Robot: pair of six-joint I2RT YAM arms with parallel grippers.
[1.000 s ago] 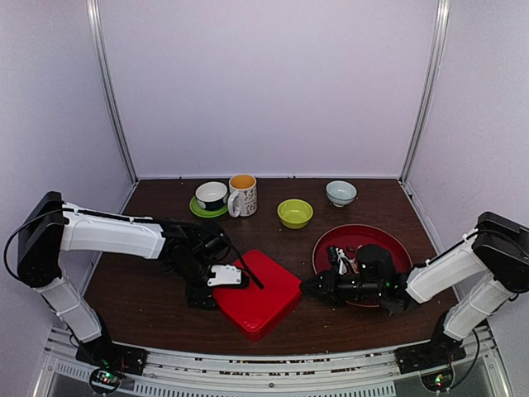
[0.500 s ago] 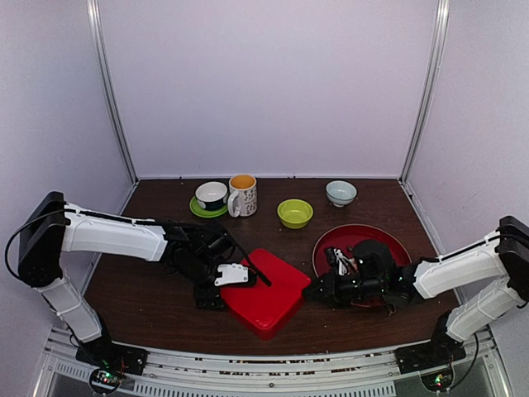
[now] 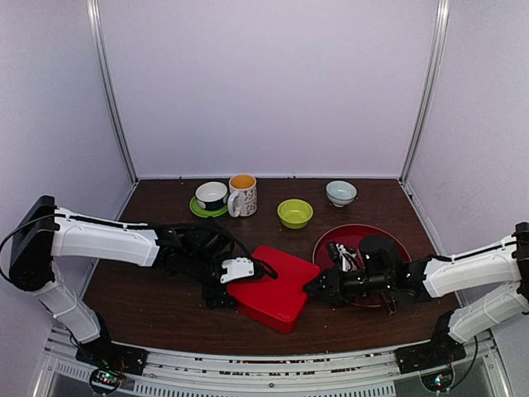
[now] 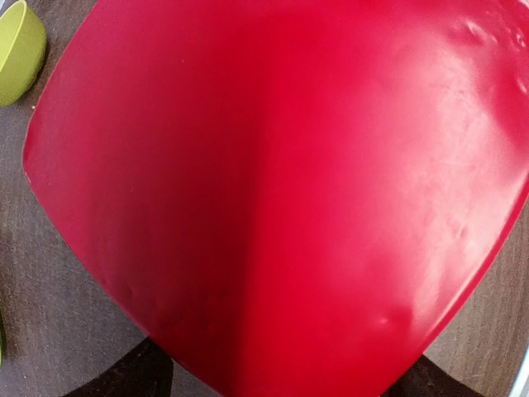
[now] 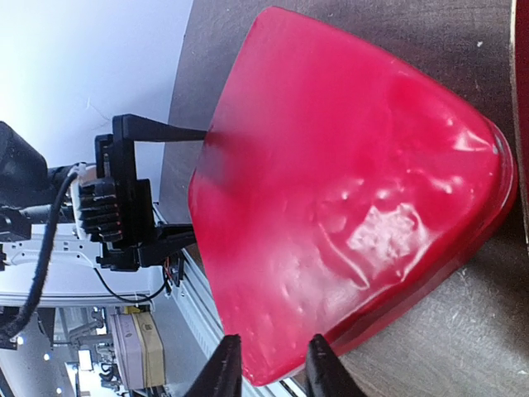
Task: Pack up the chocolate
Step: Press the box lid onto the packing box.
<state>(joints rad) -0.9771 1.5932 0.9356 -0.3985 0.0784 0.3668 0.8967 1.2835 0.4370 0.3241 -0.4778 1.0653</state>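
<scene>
Chocolate shows only as a few tiny dark and pale bits [image 3: 339,251] on the left part of the round red plate [image 3: 376,236], at the right of the dark brown wooden table [image 3: 140,256]. The bits are too small to tell apart and sit partly behind my right arm [image 3: 463,273].

Starting at the left, my left arm [image 3: 99,240] reaches rightward, low over the table. My left gripper [image 5: 197,184] has its jaws spread wide. The left corner of the glossy red rounded-square plastic box [image 3: 273,285] sits between them, one finger on the far side of that corner and the other on the near side. The gripper is unclenched. I cannot tell whether its fingers press on the box.

The box lies flat on the table in the middle, its closed top up. It is between my two grippers and just left of the red plate.

Along the far edge stand four things:
- a white cup with a dark band [image 3: 212,194] on a green saucer [image 3: 201,210]
- just beside it, a white patterned mug with an orange inside [image 3: 243,197]
- a lime-green bowl [image 3: 295,213]
- farther right, a small pale bowl [image 3: 340,193]

My right gripper [image 5: 271,364] comes in from the right, low over the near-left rim of the plate. Its fingers stand a little apart, with the right side of the box in the gap. I cannot tell whether they pinch that edge or have let it go.
</scene>
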